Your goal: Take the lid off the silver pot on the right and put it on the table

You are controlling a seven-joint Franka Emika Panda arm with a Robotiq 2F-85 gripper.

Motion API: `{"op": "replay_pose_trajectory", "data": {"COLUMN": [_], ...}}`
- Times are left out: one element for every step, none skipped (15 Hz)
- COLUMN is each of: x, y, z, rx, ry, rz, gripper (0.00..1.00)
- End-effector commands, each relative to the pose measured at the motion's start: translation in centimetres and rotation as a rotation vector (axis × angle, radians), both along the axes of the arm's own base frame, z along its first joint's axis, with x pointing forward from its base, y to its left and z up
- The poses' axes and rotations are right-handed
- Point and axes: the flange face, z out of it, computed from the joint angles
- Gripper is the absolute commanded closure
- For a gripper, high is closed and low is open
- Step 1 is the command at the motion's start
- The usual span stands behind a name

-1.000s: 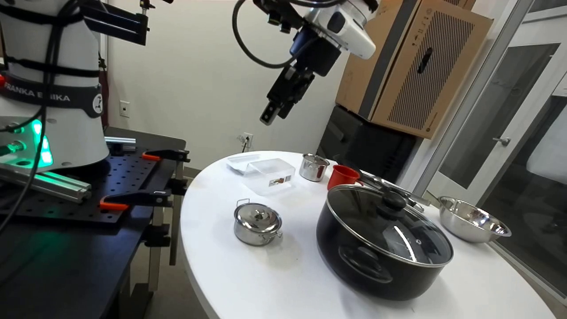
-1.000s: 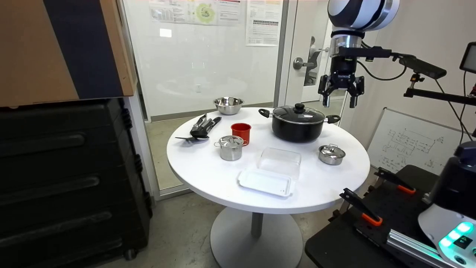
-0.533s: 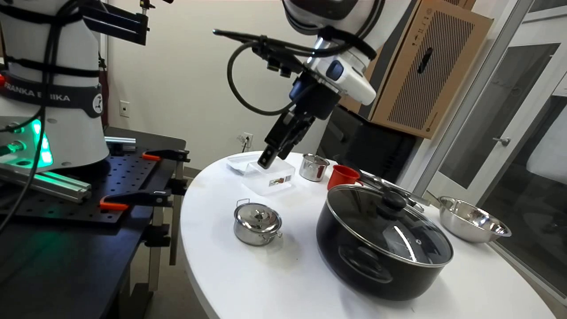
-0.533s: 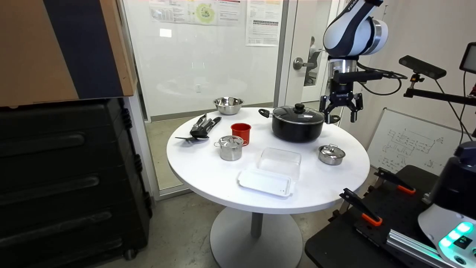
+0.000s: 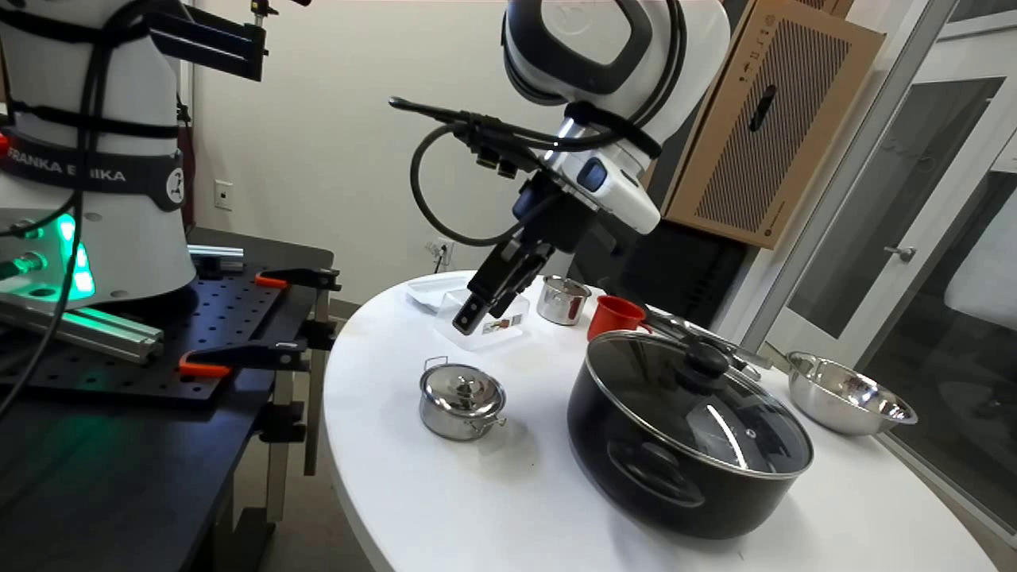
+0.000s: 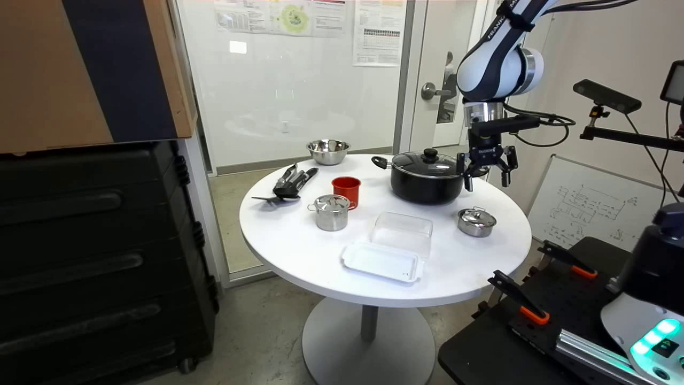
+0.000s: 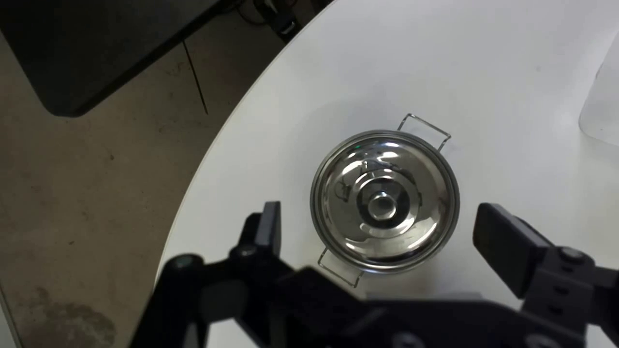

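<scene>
The silver pot (image 5: 450,423) stands upright on the white table (image 5: 508,508), near its edge; it also shows in the other exterior view (image 6: 474,230). The shiny lid (image 5: 462,388) with its centre knob sits flat on the pot, and it shows from above in the wrist view (image 7: 360,193). My gripper (image 7: 379,208) is open and empty, with its fingers apart to either side of the lid in the wrist view. In both exterior views the gripper (image 5: 481,314) (image 6: 487,184) hangs in the air above the table, higher than the lid and touching nothing.
A large black pot (image 5: 683,477) with a glass lid stands beside the silver pot. A clear plastic box (image 6: 403,232) and white tray (image 6: 382,262) lie nearby. A lidded steel vessel (image 6: 332,216), red mug (image 6: 346,188), utensils (image 6: 291,184) and steel bowl (image 6: 328,153) are farther off.
My gripper has come down toward the table and the silver pot, moving mostly downward in both exterior views. It stays open. The pot and lid have not moved.
</scene>
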Motion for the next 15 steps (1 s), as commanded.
{"op": "replay_pose_trajectory", "data": {"x": [0.0, 0.0, 0.0, 0.0, 0.0, 0.0, 0.0, 0.0, 0.0, 0.0, -0.1, -0.1, -0.1, -0.2, -0.2], "y": [0.0, -0.1, -0.1, -0.3, -0.6, -1.0, -1.4, -1.7, -2.0, -2.2, -2.3, -2.3, -2.2, -2.0, -1.7], "z": [0.0, 0.0, 0.0, -0.2, -0.6, -1.0, -1.5, -1.9, -2.2, -2.6, -2.9, -3.2, -3.6, -3.9, -4.2], "rx": [0.0, 0.0, 0.0, -0.004, -0.009, -0.012, -0.014, -0.021, -0.023, -0.025, -0.027, -0.028, -0.03, -0.032, -0.034], "ry": [0.001, 0.001, 0.001, -0.003, 0.0, -0.003, -0.007, -0.013, -0.02, -0.03, -0.039, -0.045, -0.053, -0.059, -0.064], "rz": [-0.001, -0.001, -0.001, -0.003, -0.004, -0.007, -0.011, -0.013, -0.019, -0.021, -0.02, -0.013, -0.005, 0.002, 0.011], "gripper": [0.0, 0.0, 0.0, 0.0, 0.0, 0.0, 0.0, 0.0, 0.0, 0.0, 0.0, 0.0, 0.0, 0.0, 0.0]}}
